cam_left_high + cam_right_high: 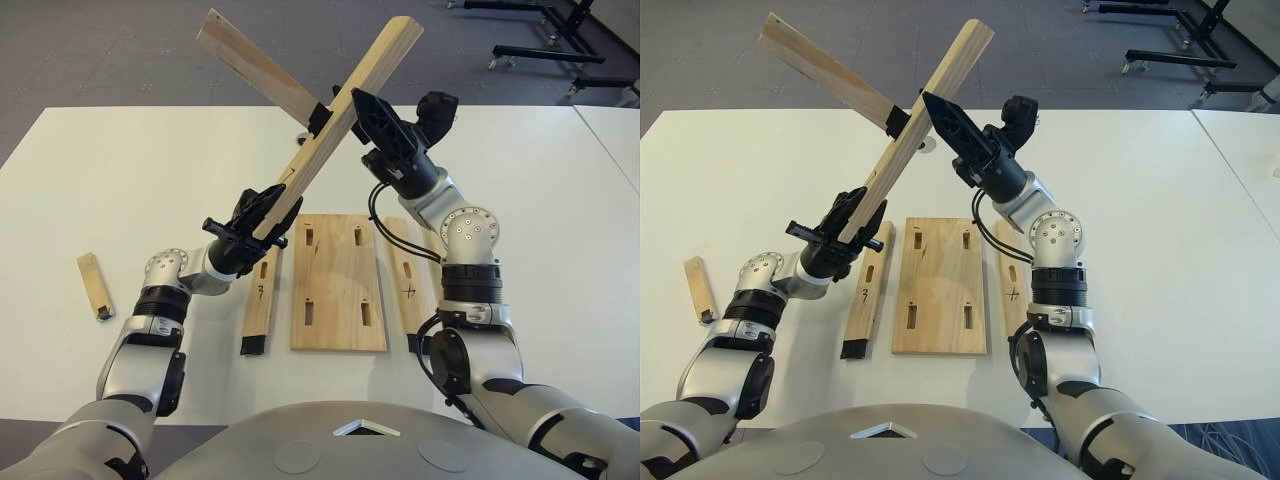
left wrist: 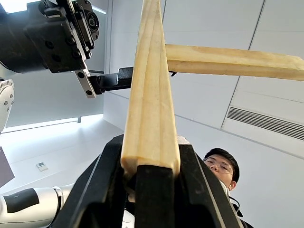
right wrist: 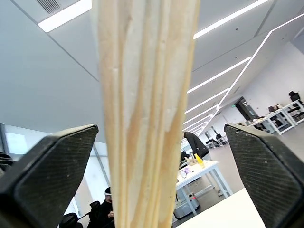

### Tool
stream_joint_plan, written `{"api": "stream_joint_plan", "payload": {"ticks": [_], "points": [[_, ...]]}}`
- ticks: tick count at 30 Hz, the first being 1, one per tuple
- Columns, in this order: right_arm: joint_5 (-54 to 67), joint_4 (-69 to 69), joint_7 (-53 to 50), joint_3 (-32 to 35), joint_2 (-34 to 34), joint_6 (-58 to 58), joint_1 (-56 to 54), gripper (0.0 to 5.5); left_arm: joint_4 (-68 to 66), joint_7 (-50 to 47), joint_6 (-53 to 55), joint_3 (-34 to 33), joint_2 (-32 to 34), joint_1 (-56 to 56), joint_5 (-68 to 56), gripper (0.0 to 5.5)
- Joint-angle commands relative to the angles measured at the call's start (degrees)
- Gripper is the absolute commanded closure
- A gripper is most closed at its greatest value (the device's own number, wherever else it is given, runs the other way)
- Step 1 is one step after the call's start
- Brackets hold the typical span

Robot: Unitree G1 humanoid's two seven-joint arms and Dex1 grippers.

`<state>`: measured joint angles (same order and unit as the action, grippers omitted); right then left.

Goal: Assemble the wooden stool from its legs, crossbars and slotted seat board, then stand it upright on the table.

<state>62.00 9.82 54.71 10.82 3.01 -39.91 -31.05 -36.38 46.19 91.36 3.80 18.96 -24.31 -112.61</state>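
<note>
head views: we see the left tool (image 1: 258, 222) pinching the bottom end of a long pale flat wooden bar (image 1: 300, 172), which is raised on a slant over the white worktop (image 1: 120, 180). a second pale wooden bar with a black end (image 1: 256, 63) meets it about mid-length, also in the air. we can't tell if it sits in a slot. the right tool (image 1: 338, 105) is at that crossing. flat on the worktop lie the slotted rectangular wooden seat board (image 1: 338, 300), a slotted pale wooden leg (image 1: 262, 300) just beside its left edge, another slotted leg (image 1: 408, 290) just beside its right, and a short wooden piece (image 1: 92, 283) well apart on the left.

left wrist view: black fingers (image 2: 95, 190) are pressed on both sides of the long bar, with the second bar crossing on its far side.

right wrist view: the pads (image 3: 52, 171) are spread with a bar between them and a gap on one side, so they are not gripping.

handling, our guess: the wood is stiff, light and smooth. held at its end, a long bar levers and may twist in the pads, so we'd take hold close to the joint, across the flat faces.
</note>
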Motion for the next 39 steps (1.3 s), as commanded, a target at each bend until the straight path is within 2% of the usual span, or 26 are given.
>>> {"api": "stream_joint_plan", "payload": {"ticks": [1, 7, 19, 23, 32, 39], "points": [[1.7, -0.3, 0.7, 0.9, -0.2, -1.3, -1.4, 0.62, 0.0, 1.2, 1.0, 1.4, 1.0, -1.0, -0.3, 4.49], [1.8, 0.2, 1.0, 0.8, -0.7, -1.6, -2.2, 0.62, 0.5, 2.5, 1.0, 3.2, 1.6, -1.2, -0.3, 4.49], [1.1, -1.1, 2.4, 0.5, -1.1, -1.0, -1.8, 2.81, 6.7, -1.5, -1.5, -0.3, 0.8, 2.9, -0.4, 4.49], [1.0, -1.8, 2.3, 0.3, -1.0, -1.0, -1.4, 3.37, 9.5, -5.1, -4.2, -2.3, -0.1, 5.2, -0.4, 4.49], [0.3, -2.6, 2.2, -0.5, -1.9, -0.4, -0.7, 3.38, 15.2, -14.0, -9.7, -5.8, -4.0, 8.5, -0.4, 4.49], [-0.2, -3.1, 2.0, -0.9, -1.8, -0.2, -0.2, 3.38, 17.8, -14.0, -8.8, -6.7, -5.2, 10.0, -0.4, 4.49]]}}
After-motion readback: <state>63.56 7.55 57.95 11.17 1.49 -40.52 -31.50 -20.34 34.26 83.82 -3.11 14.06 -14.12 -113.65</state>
